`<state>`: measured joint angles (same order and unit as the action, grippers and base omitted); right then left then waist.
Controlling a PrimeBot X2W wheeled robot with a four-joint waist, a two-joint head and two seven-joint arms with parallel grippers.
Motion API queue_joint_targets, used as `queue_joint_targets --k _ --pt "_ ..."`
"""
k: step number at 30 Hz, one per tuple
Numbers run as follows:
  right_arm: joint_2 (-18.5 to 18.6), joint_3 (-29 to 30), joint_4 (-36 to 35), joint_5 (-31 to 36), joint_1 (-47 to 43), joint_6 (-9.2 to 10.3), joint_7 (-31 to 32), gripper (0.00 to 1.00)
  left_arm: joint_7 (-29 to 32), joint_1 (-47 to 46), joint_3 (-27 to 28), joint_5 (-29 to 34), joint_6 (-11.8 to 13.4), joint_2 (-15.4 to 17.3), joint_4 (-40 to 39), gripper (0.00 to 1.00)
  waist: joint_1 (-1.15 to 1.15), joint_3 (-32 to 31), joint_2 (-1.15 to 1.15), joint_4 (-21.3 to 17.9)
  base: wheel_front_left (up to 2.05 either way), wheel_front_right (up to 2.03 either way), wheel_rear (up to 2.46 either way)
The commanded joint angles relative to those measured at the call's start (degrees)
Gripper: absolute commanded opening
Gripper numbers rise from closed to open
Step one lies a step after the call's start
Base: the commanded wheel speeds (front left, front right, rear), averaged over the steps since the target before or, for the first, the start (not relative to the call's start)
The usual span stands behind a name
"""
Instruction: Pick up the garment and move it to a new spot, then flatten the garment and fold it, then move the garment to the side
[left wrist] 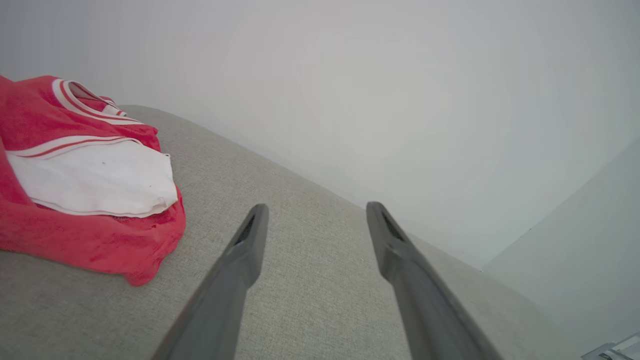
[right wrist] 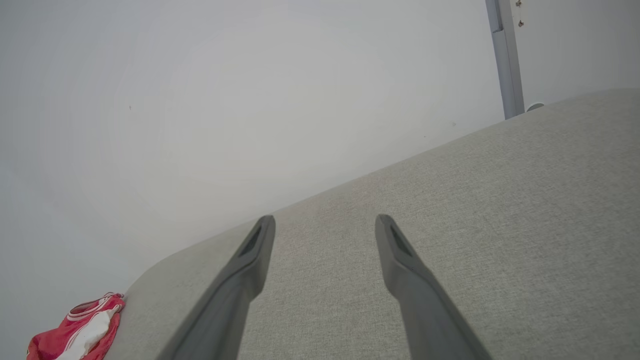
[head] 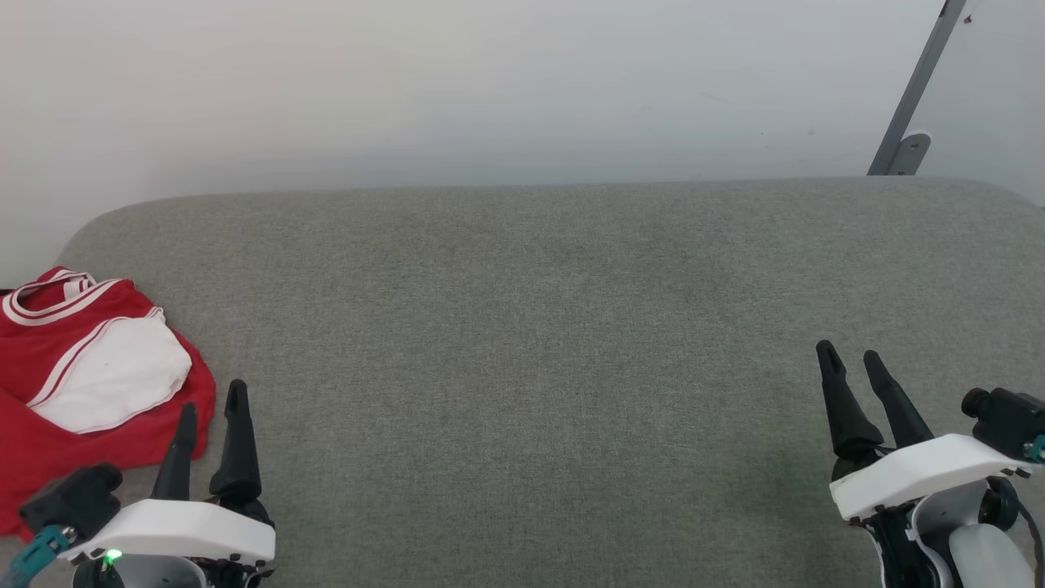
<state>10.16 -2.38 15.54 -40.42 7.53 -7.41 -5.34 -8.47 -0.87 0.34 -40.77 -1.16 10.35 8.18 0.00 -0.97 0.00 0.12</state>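
Lying bunched beside left tool [head: 213,394]: garment [head: 98,367].

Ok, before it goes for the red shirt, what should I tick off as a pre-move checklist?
1. Left gripper open and empty: ok.
2. Right gripper open and empty: ok.
3. Garment in view on the grey surface: ok, bunched at its left end, beside the left gripper and not touched.
4. Garment flat: not ok, crumpled with a white part on top.
5. Bare surface in the middle for a new spot: ok.
6. Garment wholly on the surface: cannot tell, the head view's left edge cuts it off.
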Motion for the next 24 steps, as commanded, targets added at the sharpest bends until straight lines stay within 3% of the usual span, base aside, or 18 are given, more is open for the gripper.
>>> queue_joint_targets --k 1,24 --pt "0.36 -0.3 -0.22 1.12 0.99 -0.11 -0.55 1.0 -0.5 0.12 0.13 1.81 -0.32 0.19 -0.66 1.0 0.0 -0.01 0.0 0.0 0.0 0.0 0.0" --pt "1.54 -1.14 -0.17 11.46 1.26 -0.12 -3.19 1.0 -3.51 1.57 -0.38 13.35 -2.02 0.49 -2.31 1.0 0.0 -0.34 0.0 0.0 0.0 0.0 0.0"
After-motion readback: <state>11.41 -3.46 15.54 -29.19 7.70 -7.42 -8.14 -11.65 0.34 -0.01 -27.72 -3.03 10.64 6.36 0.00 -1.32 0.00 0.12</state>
